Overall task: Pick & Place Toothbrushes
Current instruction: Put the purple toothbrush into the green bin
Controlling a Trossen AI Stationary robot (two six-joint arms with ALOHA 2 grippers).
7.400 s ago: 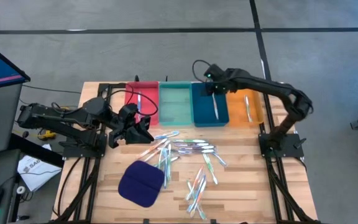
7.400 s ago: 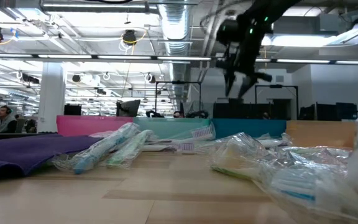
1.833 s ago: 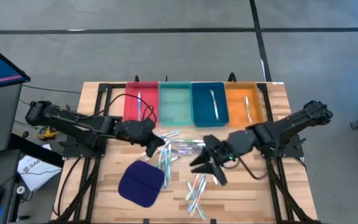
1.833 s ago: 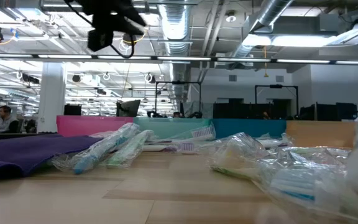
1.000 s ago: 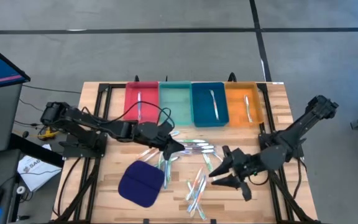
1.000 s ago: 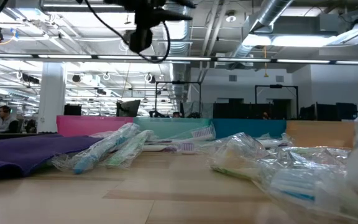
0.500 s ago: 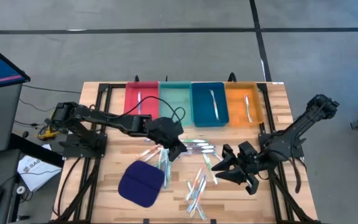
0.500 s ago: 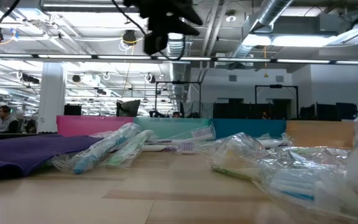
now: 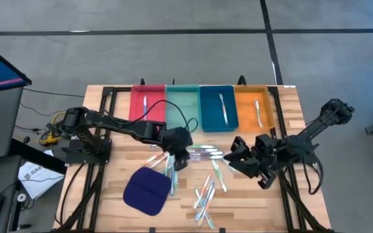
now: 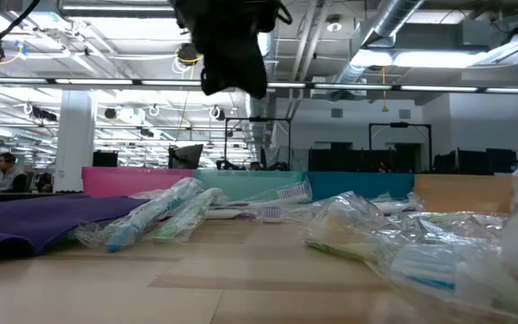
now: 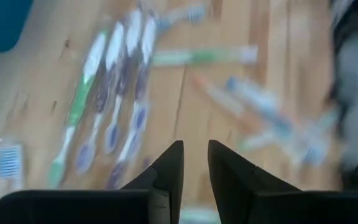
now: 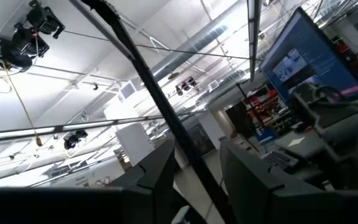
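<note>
While the left gripper hangs over the loose toothbrushes, fingers nearly pressed together and empty, they lie just beneath it, unsorted. Beyond, the right gripper waits, slightly spread, holding nothing.

The left gripper is hanging over the crowded toothbrushes, the blue pad is filling the near-left tabletop, while bare wood is lying open at near-right.
</note>
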